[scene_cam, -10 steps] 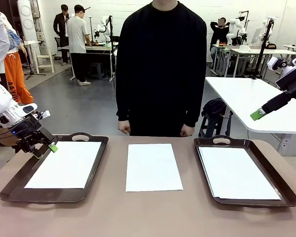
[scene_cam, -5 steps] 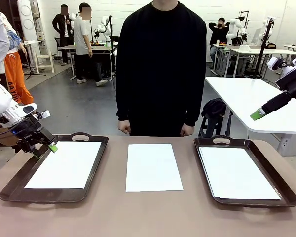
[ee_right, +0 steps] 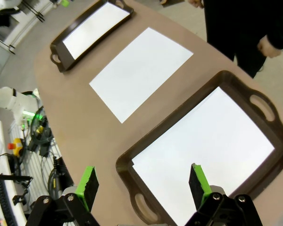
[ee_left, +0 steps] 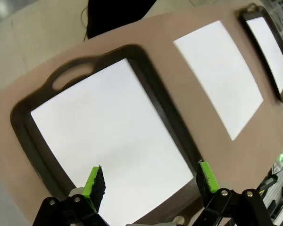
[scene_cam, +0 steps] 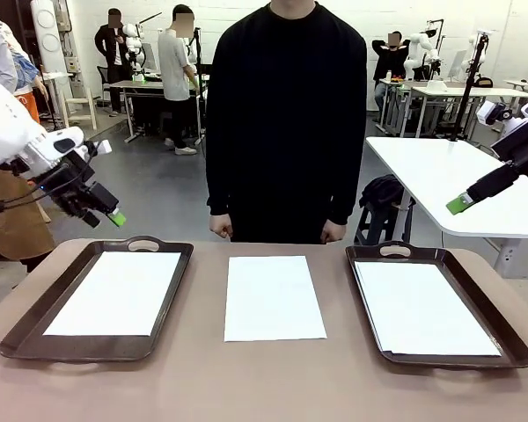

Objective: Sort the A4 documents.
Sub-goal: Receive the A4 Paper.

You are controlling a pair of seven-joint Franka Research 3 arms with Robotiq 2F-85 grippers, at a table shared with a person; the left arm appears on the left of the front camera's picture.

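Front view: a person (scene_cam: 286, 114) stands at the far edge of the bench (scene_cam: 264, 378), and nothing covers the papers. The left tray (scene_cam: 35, 321) holds the left sheet (scene_cam: 114, 294). The right tray (scene_cam: 503, 338) holds the right sheet (scene_cam: 422, 308). The middle sheet (scene_cam: 273, 297) lies bare on the bench between them. Each sheet's long axis runs from the robot's side toward the person. The left jaws hang in the air over the left tray, and the right jaws hang high beyond the right tray.

Left wrist view: the left jaws stand open and empty, green pads (ee_left: 95, 181) wide apart above the left sheet (ee_left: 108, 136).

Right wrist view: the right jaws gape too, holding nothing, above the right sheet (ee_right: 203, 150).
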